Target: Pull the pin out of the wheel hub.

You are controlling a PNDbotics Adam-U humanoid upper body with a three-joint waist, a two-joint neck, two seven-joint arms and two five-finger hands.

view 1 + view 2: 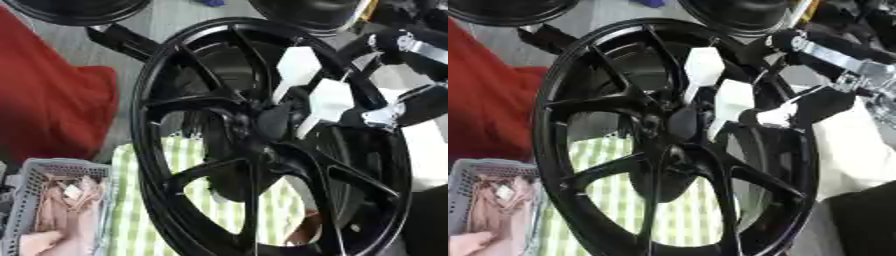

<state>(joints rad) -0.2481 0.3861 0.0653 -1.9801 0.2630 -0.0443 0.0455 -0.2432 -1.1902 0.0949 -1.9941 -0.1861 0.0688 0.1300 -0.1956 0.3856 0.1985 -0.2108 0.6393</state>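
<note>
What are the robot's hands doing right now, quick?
Right hand: at the hub of the wheel; whether its fingers hold the pin cannot be told.
Left hand: not in view.

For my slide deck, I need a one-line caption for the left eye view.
Right hand reaches across a black wheel toward its hub, white fingertips near the centre.
</note>
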